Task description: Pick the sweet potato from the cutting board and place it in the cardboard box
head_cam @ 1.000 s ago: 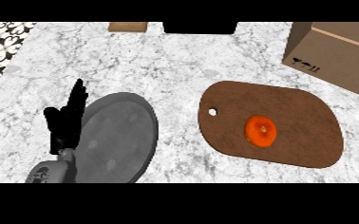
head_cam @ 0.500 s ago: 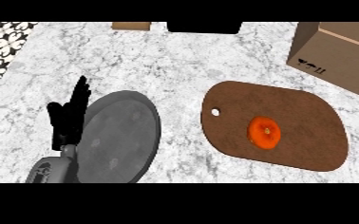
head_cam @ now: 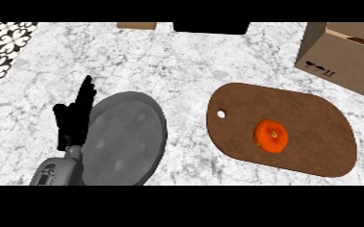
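Your left hand [head_cam: 74, 118] is parked at the lower left of the frame, fingers straight and pointing up, not holding anything. Right beside it, just to its right, there's a grey plate [head_cam: 122, 139] on the marble counter [head_cam: 177, 62]. Over in the lower right lies the brown cutting board [head_cam: 298, 120] with the orange sweet potato [head_cam: 271, 135] sitting on it, well apart from the hand. The cardboard box [head_cam: 335, 55] is at the upper right edge, near the board's far end.

Even, bright light is falling on the white marbled bench [head_cam: 177, 72]. Faint soft shadows are edging the brown oval cutting board [head_cam: 298, 125] and the grey round plate [head_cam: 121, 139]; nothing is glaring.
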You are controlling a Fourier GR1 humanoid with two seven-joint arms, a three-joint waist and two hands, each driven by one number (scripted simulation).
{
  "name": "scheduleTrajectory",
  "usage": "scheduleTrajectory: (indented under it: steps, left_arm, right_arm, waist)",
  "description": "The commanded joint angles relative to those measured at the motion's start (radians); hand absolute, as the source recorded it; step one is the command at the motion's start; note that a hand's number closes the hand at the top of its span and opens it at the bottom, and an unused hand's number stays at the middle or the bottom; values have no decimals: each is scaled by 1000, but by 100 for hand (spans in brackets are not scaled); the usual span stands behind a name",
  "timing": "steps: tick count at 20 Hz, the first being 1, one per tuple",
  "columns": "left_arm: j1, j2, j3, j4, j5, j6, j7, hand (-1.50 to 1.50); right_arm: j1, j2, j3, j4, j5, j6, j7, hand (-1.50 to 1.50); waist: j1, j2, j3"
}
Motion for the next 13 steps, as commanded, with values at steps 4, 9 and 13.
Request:
scheduleTrajectory:
  steps: [4, 9, 13]
  left_arm:
    - [-5, 4, 15, 4, 9, -1, 15, 0]
    - [52, 1, 10, 2, 13, -17, -34, 0]
    - [20, 0, 15, 0, 13, -10, -5, 0]
  right_arm:
    - [-34, 0, -133, 106, -138, 75, -185, -150]
    - [-28, -51, -270, 173, -280, 227, -247, -150]
    - [-24, -98, -330, 217, -329, 236, -216, -150]
  waist:
    - [-3, 7, 6]
    - [-8, 4, 6]
    - [0, 12, 7]
